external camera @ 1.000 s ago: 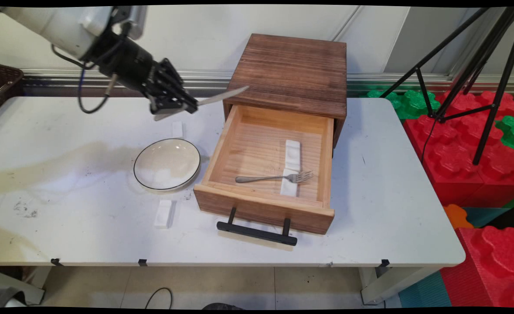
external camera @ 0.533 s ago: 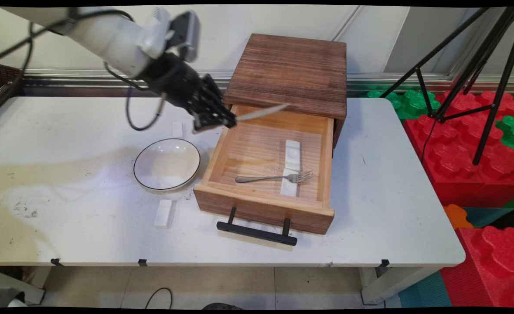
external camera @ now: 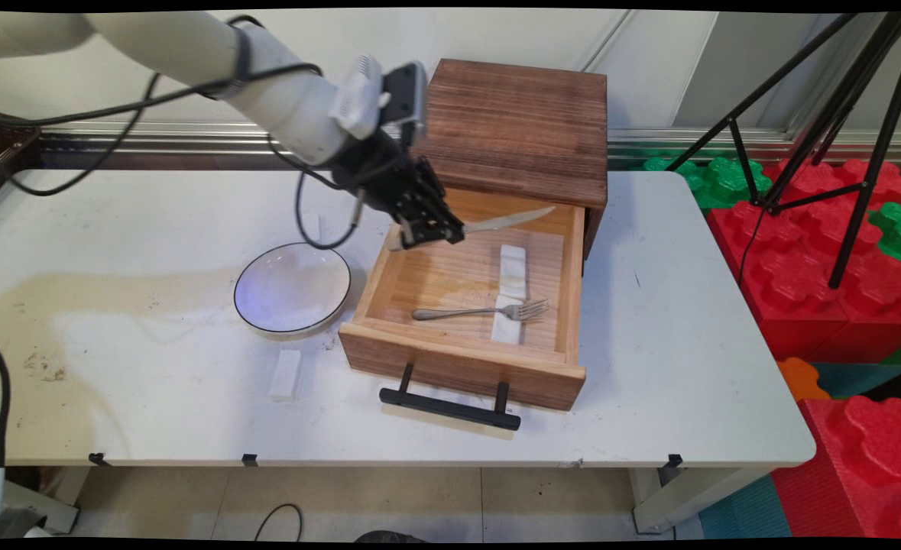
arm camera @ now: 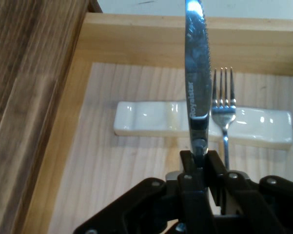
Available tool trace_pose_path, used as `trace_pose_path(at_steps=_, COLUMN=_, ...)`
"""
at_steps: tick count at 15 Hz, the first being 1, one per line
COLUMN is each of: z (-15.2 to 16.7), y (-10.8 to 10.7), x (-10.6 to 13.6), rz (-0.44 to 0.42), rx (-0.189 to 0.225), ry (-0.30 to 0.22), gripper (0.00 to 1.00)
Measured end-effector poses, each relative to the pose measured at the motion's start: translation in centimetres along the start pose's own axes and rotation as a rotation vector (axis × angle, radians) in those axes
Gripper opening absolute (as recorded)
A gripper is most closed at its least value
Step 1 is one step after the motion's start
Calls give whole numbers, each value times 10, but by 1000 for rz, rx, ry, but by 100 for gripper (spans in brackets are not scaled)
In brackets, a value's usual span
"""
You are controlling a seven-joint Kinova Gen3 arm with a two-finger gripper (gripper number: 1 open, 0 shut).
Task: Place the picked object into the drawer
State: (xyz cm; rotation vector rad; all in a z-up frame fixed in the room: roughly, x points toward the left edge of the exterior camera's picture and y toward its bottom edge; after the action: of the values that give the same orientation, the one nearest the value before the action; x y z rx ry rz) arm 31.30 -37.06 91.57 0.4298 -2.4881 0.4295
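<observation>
Your gripper [external camera: 450, 233] hangs over the back left part of the open drawer [external camera: 461, 367]. Its fingers [arm camera: 215, 163] are clamped on the handle of a table knife [external camera: 507, 221].

Knife: held in the air, touching nothing else. The blade points out over the drawer towards its right side wall and tilts slightly upward.

Hand view: the knife [arm camera: 197, 73] runs straight up from the gripper [arm camera: 199, 163]. It crosses above a white rest [arm camera: 146, 117] on the drawer floor. The fork [arm camera: 224, 105] lies just beside the blade line, its tines on a second white rest [arm camera: 263, 124].

Main view: the fork [external camera: 481, 312] lies across the drawer with its head on the nearer rest [external camera: 506, 325]. The farther rest [external camera: 513, 263] carries nothing.

On the surface [external camera: 687, 344], left of the drawer, are a plate [external camera: 293, 287] and another white rest [external camera: 286, 374].

Hard to make out:
- The knife's handle end is buried in the fingers, so you cannot judge how deep the grip goes.
- The hand view cuts off the blade tip at its top edge.
- You cannot read the blade's height above the drawer floor from either view.
- The arm covers the surface behind the plate.
</observation>
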Motion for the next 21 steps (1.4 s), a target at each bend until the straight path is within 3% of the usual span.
trace_pose_path(at_steps=10, z=75, y=-25, x=8, rz=14, rx=-22, ry=-17, gripper=0)
trace_pose_path(at_steps=21, z=128, y=-50, x=-15, rz=-1, rx=-42, ry=-64, gripper=0)
